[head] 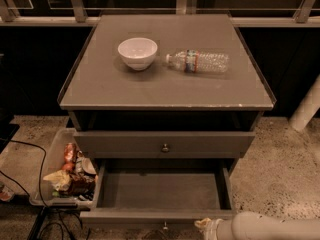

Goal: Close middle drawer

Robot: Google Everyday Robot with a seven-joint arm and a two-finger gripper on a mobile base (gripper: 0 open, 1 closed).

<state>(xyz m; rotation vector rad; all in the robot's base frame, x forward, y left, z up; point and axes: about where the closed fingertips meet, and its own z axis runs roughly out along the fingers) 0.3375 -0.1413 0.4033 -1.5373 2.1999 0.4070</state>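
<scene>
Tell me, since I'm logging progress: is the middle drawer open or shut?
Open. The middle drawer is pulled far out, its bare inside showing below the upper drawer. The gripper is at its front edge, right of the knob.

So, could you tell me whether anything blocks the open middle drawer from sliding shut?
Nothing visible does. The middle drawer is pulled out and empty inside. The gripper sits at its front edge, right of the knob.
</scene>
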